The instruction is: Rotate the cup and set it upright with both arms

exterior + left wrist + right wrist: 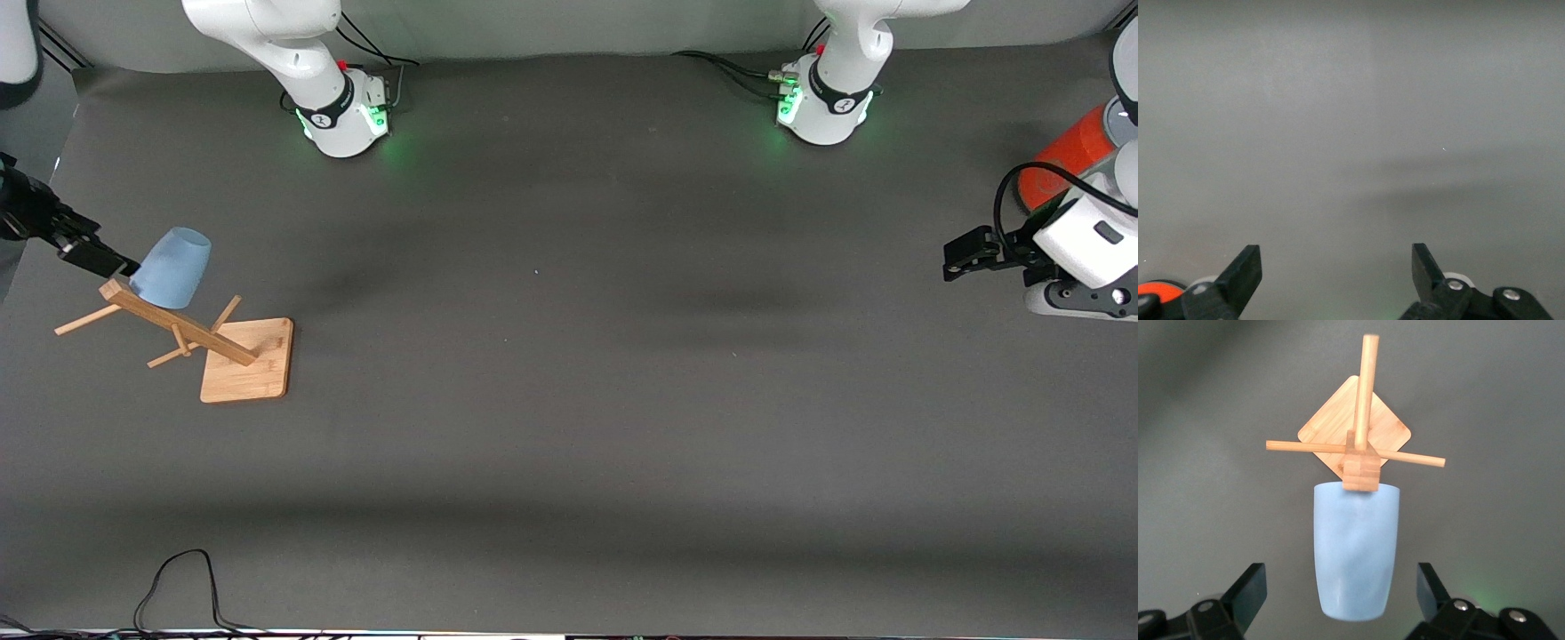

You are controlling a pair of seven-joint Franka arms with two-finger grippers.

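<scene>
The light-blue cup (171, 267) hangs upside down and tilted on the top of a wooden peg rack (182, 327) near the right arm's end of the table. My right gripper (111, 260) is beside the cup, open. In the right wrist view the cup (1355, 547) shows its side to the camera. It lies between the spread fingers of the right gripper (1340, 581), with a gap on each side. My left gripper (958, 258) waits open and empty over the left arm's end of the table. In the left wrist view the left gripper (1336, 267) faces only bare mat.
The rack's square wooden base (249, 360) lies on the dark mat, with thin pegs sticking out of the slanted post. An orange-red cylinder (1062, 160) stands by the left arm. A black cable (178, 578) loops at the table's front edge.
</scene>
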